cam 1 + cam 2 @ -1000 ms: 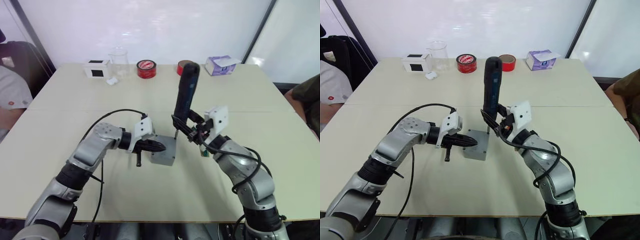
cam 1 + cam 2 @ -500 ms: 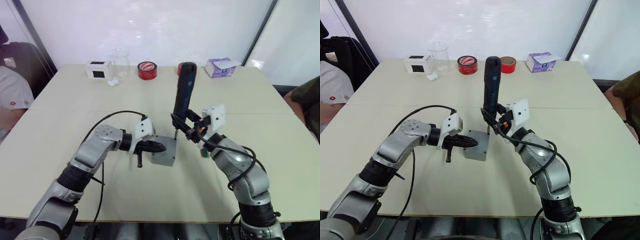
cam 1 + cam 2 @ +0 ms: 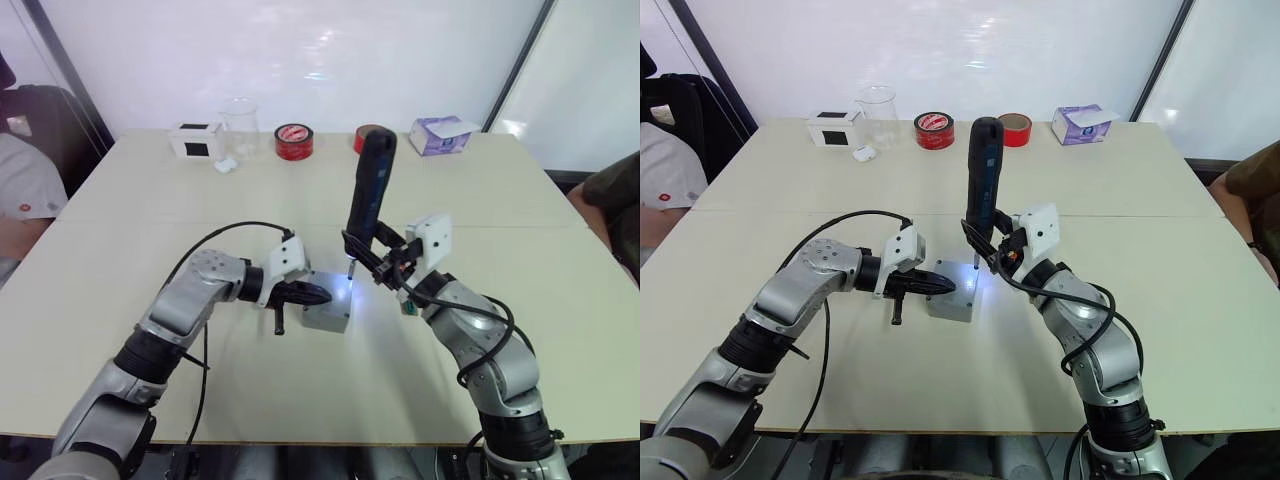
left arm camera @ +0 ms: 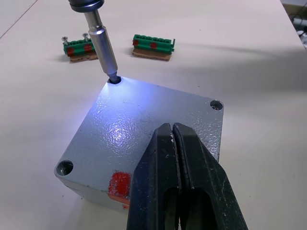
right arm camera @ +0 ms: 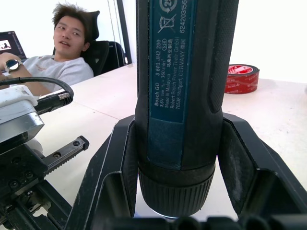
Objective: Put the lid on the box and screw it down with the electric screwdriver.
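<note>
A: From the head views: wide beige table [image 3: 120, 250], matte and flat. Both arms bent in toward the middle, meeting over the lid [image 4: 144, 129], seated on the box [image 3: 952, 307] near table centre. Along the far edge, well apart: clear beaker [image 3: 238, 113], two red tape rolls [image 3: 293, 140], purple-white carton [image 3: 443, 133], small white box with black face [image 3: 196, 139].

B: From the left wrist view, finer detail: lid of speckled grey cast metal, square, rounded corners, recessed screw holes, red mark [image 4: 118, 184] midway along one edge. Bluish-white glare across its surface. Thin metal bit [image 4: 103, 45] standing in one corner hole. Beyond, two green terminal strips [image 4: 152, 46] lying on the table.

A: Left gripper [image 4: 173, 139]?

B: Black fingers pressed together, tips resting on the lid's top. Forearm level, reaching in from the robot's left.

A: Right gripper [image 5: 177, 158], from its own wrist view: black fingers clamped on either side of the electric screwdriver [image 3: 370, 190]. Barrel thick, cylindrical, black with a dark-blue printed panel. Seated person [image 5: 57, 57] behind.

B: From the head views: screwdriver nearly upright, slightly tilted, tip down at the lid's far right corner. Right forearm angled up toward it.
</note>
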Robot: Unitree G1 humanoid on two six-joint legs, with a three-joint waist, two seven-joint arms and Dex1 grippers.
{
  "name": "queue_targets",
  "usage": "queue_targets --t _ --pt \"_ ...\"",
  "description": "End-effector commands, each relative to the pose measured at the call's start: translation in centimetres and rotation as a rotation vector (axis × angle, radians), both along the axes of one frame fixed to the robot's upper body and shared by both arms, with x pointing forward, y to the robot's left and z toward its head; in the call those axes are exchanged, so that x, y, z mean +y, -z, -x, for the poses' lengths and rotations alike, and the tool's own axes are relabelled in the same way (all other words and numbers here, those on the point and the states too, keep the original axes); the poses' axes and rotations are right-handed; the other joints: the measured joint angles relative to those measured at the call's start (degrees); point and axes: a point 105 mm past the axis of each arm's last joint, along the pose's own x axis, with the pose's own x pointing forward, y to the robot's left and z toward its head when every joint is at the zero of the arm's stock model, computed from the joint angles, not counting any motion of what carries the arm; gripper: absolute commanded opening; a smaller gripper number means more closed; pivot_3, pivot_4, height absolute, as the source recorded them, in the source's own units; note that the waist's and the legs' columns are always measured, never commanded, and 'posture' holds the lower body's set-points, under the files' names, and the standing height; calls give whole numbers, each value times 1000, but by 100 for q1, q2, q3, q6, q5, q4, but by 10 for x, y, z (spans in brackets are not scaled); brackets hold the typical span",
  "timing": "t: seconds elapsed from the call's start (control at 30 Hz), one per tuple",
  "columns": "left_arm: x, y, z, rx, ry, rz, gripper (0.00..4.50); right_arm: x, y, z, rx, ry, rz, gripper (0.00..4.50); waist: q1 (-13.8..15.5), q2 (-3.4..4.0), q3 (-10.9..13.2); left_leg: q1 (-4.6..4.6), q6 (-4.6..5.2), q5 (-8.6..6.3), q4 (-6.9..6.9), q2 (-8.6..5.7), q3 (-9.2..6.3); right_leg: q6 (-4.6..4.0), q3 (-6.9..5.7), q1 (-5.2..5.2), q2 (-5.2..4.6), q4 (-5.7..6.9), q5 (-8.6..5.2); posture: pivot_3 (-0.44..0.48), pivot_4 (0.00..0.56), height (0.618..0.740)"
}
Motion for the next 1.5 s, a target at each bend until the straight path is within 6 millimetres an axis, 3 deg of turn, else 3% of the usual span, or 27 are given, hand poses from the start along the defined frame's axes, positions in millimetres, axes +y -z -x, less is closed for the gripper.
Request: queue_targets --t 0.03,0.27,0.37,0.47,0.57,0.7,0.8,0.9,1.07,1.23,1.5 --pt "4 10 -1 26 -19 -36 0 -9 39 -5 147 34 77 1775 0 0 0 0 0 0 -1 1 -1 0 0 0 0 0 0 0 150 740" --pt "2 10 0 29 -21 -32 0 -15 24 -7 98 41 78 1775 3 1 1 -2 0 0 -2 2 -2 -4 -2 -1 -3 -3 -2 0 150 740" --pt "1 12 0 36 -22 -27 0 -20 0 -10 37 47 59 1775 10 2 2 -8 0 0 -2 1 -4 -4 -3 -5 -7 -5 -2 0 150 740" --pt "1 14 0 46 -28 -15 0 -29 -40 -12 -44 38 53 1775 21 20 14 -14 0 0 -2 -1 -5 -4 -4 -9 -12 -5 -2 0 150 740" --pt "0 14 0 51 -33 -5 0 -39 -69 -13 -61 49 48 1775 48 29 25 -28 0 0 -1 -11 -5 -4 -5 -21 -24 -5 -2 0 150 740" --pt "-1 12 0 58 -53 41 0 -64 -116 -17 -16 73 -10 1775 27 50 50 -58 0 0 -1 -19 -2 -4 -4 -47 -33 -7 -1 0 150 740" --pt "-2 -12 -10 78 -128 196 0 -92 -128 -22 157 95 -70 1775 13 62 59 -113 1 0 3 -20 1 -2 -2 -107 -33 0 3 0 150 740" --pt "2 -28 -10 108 -142 268 0 -114 -123 -20 303 124 -53 1775 7 48 72 -124 9 -4 -4 -7 -17 2 -15 -114 -17 0 5 0 150 740" --pt "13 -48 15 61 -25 206 0 -168 -59 -2 740 234 137 1775 25 68 106 -157 35 -19 -20 -3 -24 -5 -22 -145 -8 -6 -4 0 150 740" --pt "13 -50 36 32 71 119 0 -181 -21 16 980 210 167 1775 -44 93 135 -216 44 -24 -5 -18 5 10 -7 -209 -7 -6 3 0 150 740" --pt "9 -44 51 18 109 74 0 -190 14 15 1151 266 146 1775 5 86 141 -207 38 -20 5 -11 9 7 -2 -206 18 2 2 0 150 740"
